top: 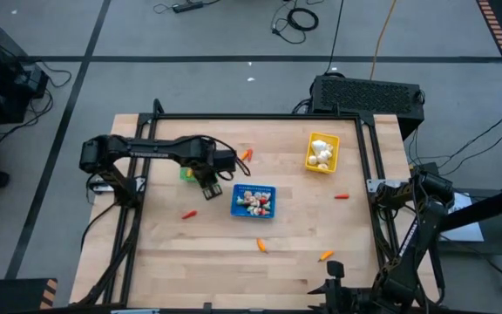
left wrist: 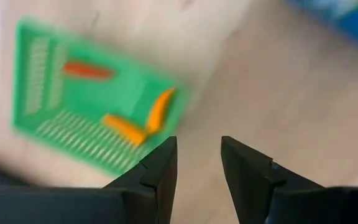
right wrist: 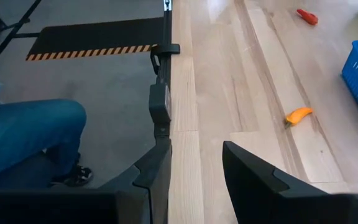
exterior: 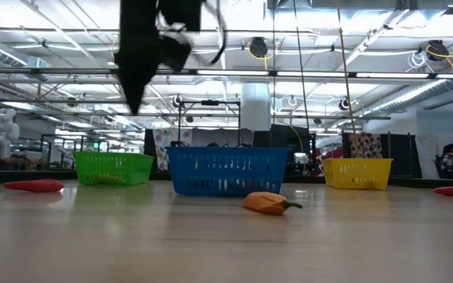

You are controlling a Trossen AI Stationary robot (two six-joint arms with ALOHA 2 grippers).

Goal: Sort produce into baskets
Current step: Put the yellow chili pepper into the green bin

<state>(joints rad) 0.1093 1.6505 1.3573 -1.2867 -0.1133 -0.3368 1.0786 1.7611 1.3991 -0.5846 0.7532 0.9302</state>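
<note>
Nearest my edge of the table: two loose pieces, an orange carrot-like one (top: 261, 246) and a second orange piece (top: 325, 255) a little to its right. Both lie flat on bare wood, unsorted. In the low view the closer one shows as a stubby, curved orange body with a dark stem end.

My right gripper (right wrist: 194, 163) waits over the table near its front edge, fingers parted, nothing between them. It looks along the table side; a person's leg in blue trousers sits beyond the edge.

Mid-table: the blue basket (top: 254, 200), perforated sides, holding a heap of small white and red bits. A red piece (top: 189, 214) lies well to its left, another red piece (top: 342, 197) to its right, both on bare wood.

My left gripper (left wrist: 199, 163) hangs above the table just beside the green basket (left wrist: 92, 102), raised well clear of the wood in the low view. Fingers stand apart with only wood showing in the gap; I carry nothing. Judged from that, this is the moment right after a drop. The green basket holds three slim pieces: two orange ones crossed in a V and one redder one lying apart.

Farther: an orange piece (top: 247, 154) and a red one loose together on wood beyond my left gripper. Far right: the yellow basket (top: 322, 152), filled with white rounded bulbs.

Sorting is partly done; six loose pieces remain, by my count.
</note>
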